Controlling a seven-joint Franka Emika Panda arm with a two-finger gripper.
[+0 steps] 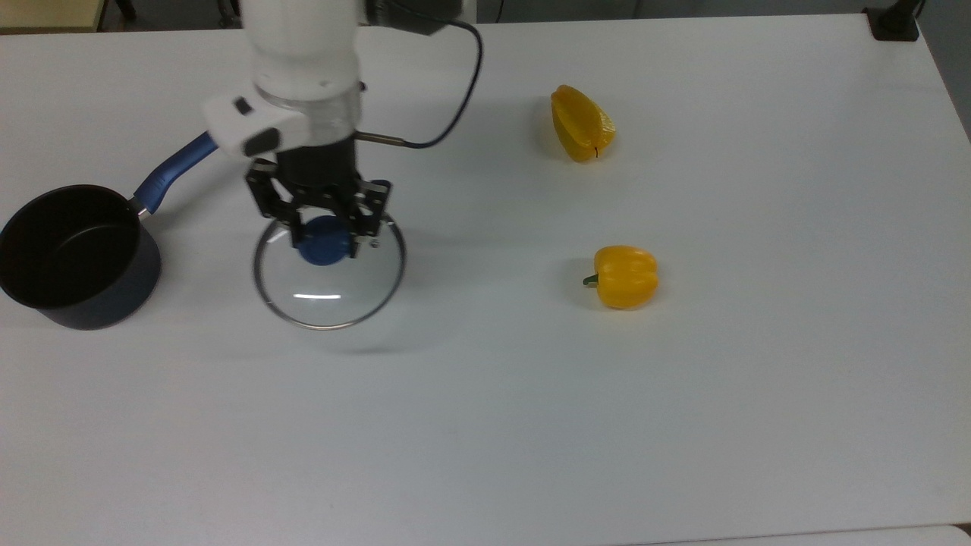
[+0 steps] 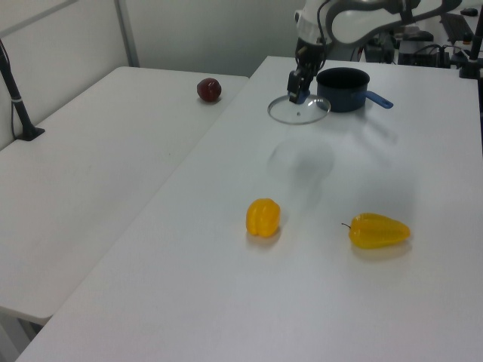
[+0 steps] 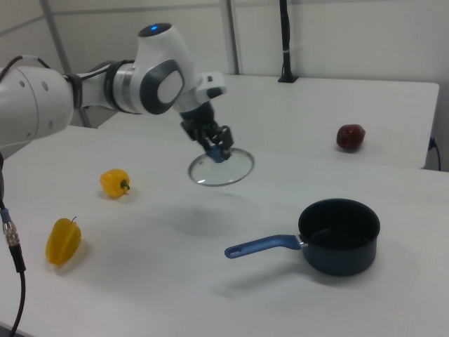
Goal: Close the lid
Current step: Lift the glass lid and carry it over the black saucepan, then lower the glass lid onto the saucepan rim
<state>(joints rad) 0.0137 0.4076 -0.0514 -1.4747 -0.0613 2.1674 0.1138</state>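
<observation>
Lid (image 1: 328, 284) held in the air above the table (image 1: 683, 417), tilted slightly it seems, between pot (image 1: 72, 258) and peppers. Gripper (image 1: 325, 230) clamped on its blue knob (image 1: 322, 241), fingers touching both sides.

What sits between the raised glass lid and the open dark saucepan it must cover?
Nothing visible. The gripper holds the round clear glass lid by its blue knob, above the white table; the gap to the dark blue-handled saucepan is bare.
</observation>
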